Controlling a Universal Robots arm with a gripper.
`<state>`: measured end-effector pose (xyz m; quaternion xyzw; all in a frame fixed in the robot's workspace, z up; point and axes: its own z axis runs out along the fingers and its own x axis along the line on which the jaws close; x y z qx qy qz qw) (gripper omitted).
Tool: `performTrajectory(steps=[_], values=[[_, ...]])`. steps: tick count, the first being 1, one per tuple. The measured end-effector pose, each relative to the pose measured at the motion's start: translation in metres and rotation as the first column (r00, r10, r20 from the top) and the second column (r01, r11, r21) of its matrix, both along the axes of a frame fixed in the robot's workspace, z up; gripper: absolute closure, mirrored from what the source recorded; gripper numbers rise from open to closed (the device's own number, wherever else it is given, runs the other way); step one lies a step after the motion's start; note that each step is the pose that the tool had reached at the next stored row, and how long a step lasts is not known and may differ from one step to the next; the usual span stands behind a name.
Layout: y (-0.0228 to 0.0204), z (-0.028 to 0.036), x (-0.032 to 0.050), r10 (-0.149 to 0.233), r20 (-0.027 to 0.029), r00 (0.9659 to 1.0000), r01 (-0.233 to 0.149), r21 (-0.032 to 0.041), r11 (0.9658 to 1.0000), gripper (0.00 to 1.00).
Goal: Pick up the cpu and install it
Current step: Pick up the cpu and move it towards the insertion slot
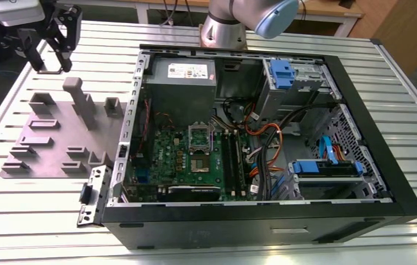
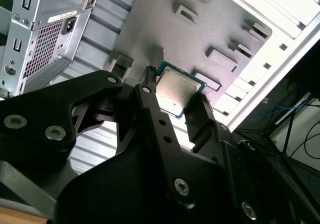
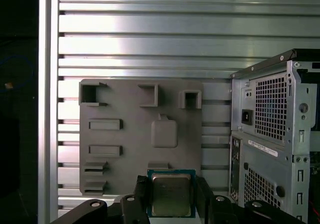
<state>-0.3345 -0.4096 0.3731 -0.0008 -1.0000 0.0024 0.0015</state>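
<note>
Gripper (image 3: 172, 195) clenched on cpu (image 3: 171, 200) in both wrist views, exterior view showing motherboard (image 1: 166, 157) inside computer case (image 1: 230, 229)

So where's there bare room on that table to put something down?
Bare slats lie between the grey plate and the table's near edge, and on the exterior view's right of the case. Inside the case, cables crowd the middle.
</note>
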Motion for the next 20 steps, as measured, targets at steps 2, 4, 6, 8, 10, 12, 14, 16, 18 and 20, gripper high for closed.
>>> performTrajectory(steps=[2,4,6,8,10,12,14,16,18,20], values=[[0.0,0.0,0.0003,0.0,0.0,1.0,0.0,0.0,1.0,0.53],[0.0,0.0,0.0013,0.0,0.0,1.0,0.0,0.0,1.0,0.53],[0.0,0.0,0.0029,0.0,-0.0001,1.0,0.0,0.0001,1.0,0.53],[0.0,0.0,0.0044,0.0,-0.0001,1.0,0.0,0.0001,1.0,0.53],[0.0,0.0,0.0052,0.0,0.0,1.0,0.0,0.0,1.0,0.53],[0.0,0.0,0.0063,0.0,0.0,1.0,0.0,0.0001,1.0,0.53],[0.0,0.0,0.0078,0.0,0.0,1.0,0.0,0.0,1.0,0.53],[0.0,0.0,0.0096,0.0,0.0,1.0,0.0,0.0,1.0,0.53],[0.0,0.0,0.0115,0.0,0.0,1.0,0.0,0.0,1.0,0.53],[0.0,0.0,0.0125,0.0,0.0,1.0,0.0,0.0,1.0,0.53]])
